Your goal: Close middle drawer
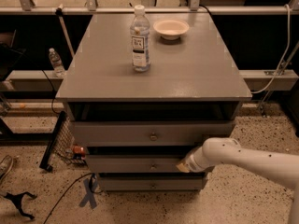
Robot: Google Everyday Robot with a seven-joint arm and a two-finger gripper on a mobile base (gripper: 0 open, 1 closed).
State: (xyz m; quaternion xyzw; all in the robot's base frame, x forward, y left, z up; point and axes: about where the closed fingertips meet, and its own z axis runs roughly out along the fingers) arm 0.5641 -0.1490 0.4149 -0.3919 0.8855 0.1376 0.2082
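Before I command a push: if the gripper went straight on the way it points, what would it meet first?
The front of the middle drawer: the gripper sits at its right end, apparently touching, though depth is unclear.

One label on show, and its words cannot be read.
The clear plastic water bottle (140, 38) on the near half of the grey cabinet top (187, 73) carries a white label with dark lettering too small to read; no other writing shows. The white arm's gripper (185, 165) is at the right end of the middle drawer (135, 164) front.
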